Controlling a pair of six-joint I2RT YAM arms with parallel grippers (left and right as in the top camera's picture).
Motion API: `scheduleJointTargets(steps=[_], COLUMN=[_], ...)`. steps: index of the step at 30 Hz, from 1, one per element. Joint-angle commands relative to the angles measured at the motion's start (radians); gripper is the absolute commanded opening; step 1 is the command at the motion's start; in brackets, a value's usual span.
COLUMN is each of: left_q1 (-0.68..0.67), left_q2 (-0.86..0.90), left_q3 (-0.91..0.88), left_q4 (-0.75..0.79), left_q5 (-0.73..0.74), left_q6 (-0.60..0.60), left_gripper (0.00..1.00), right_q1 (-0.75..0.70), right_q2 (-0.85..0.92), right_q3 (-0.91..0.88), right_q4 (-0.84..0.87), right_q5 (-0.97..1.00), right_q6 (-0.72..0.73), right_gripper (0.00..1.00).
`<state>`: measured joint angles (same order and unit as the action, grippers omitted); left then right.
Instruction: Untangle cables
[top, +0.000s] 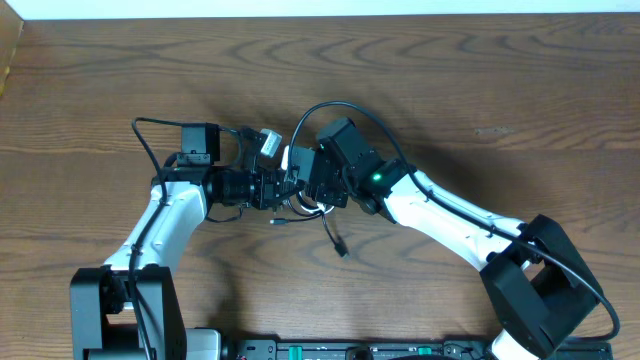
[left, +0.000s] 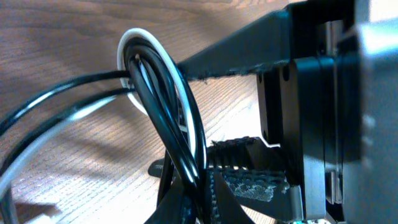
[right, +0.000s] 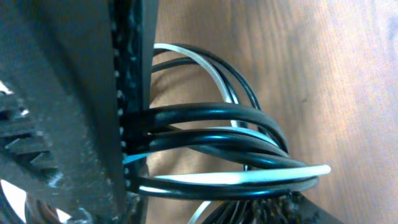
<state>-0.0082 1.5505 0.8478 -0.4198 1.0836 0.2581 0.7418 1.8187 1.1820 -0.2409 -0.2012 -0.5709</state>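
The left gripper (left: 199, 186) is closed down to a narrow slit on the cables (left: 177, 143). In the left wrist view several strands run down together and vanish between its two dark fingers (left: 249, 185), one of which shows a rough textured pad. Above the pinch the strands fan into a tall upright loop. The white cable (left: 140, 34) forms the outer rim at the top, and turns of the black cable (left: 62, 87) lie tight against its inner side. Two black runs and a pale one leave the loop towards the left side of that view.

The right gripper (top: 307, 187) faces the left one tip to tip, with the bundle between them. In the right wrist view the strands come out sideways from the edge of a dark ribbed finger (right: 127, 74), black turns stacked with white ones between and beneath them. They bend round in a flattened loop over the wood. The opposing finger is not visible there, so I cannot tell whether the right gripper is clamped or merely pressed against the bundle.

From overhead, the meeting point sits about midway between the far and near edges of the table (top: 500, 80), a little left of centre. A small tangle hangs just on the near side of the fingertips. From it a free black tail runs towards the near edge and ends in a small plug (top: 341, 251), apart from both arms.
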Motion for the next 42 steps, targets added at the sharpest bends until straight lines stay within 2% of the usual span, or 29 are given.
scheduleJointTargets(steps=[1,12,15,20,23,24,26,31,34,39,42], left_q1=[-0.004,-0.004,-0.004,-0.004,-0.004,-0.004,-0.004,-0.004,-0.004,-0.004,-0.004], left_q2=[-0.017,-0.017,-0.017,-0.017,-0.017,-0.017,-0.017,-0.017,-0.017,-0.017,-0.017], left_q3=[0.02,0.02,0.02,0.02,0.02,0.02,0.02,0.02,0.02,0.02,0.02], left_q4=[-0.004,0.0,0.0,0.003,0.003,0.003,0.003,0.003,0.003,0.002,-0.002], left_q5=[0.029,0.022,0.021,0.021,0.021,0.021,0.021,0.022,0.022,0.021,-0.068], left_q6=[-0.002,-0.002,-0.002,-0.002,-0.002,-0.002,-0.002,-0.002,-0.002,-0.002,-0.034], left_gripper=[0.07,0.07,0.07,0.07,0.08,0.07,0.08,0.08,0.08,0.07,0.07], right_q1=[-0.005,-0.086,-0.112,-0.115,-0.102,-0.092,-0.071,-0.022,0.013,0.058,0.058], right_q2=[0.012,0.012,0.012,0.012,0.01,0.003,-0.023,-0.075,-0.075,-0.048,-0.021], right_q3=[0.0,0.0,0.0,0.001,0.001,0.001,0.001,0.001,0.0,0.0,0.0], right_q4=[-0.006,-0.01,-0.009,-0.008,-0.006,-0.005,-0.006,-0.007,-0.013,0.006,0.026], right_q5=[-0.13,-0.404,-0.492,-0.498,-0.497,-0.495,-0.45,-0.248,-0.189,0.015,0.04], right_q6=[0.103,0.272,0.272,0.262,0.177,0.137,0.096,0.074,-0.002,-0.082,-0.081], right_gripper=[0.43,0.39,0.4,0.39,0.43,0.47,0.52,0.54,0.58,0.6,0.6])
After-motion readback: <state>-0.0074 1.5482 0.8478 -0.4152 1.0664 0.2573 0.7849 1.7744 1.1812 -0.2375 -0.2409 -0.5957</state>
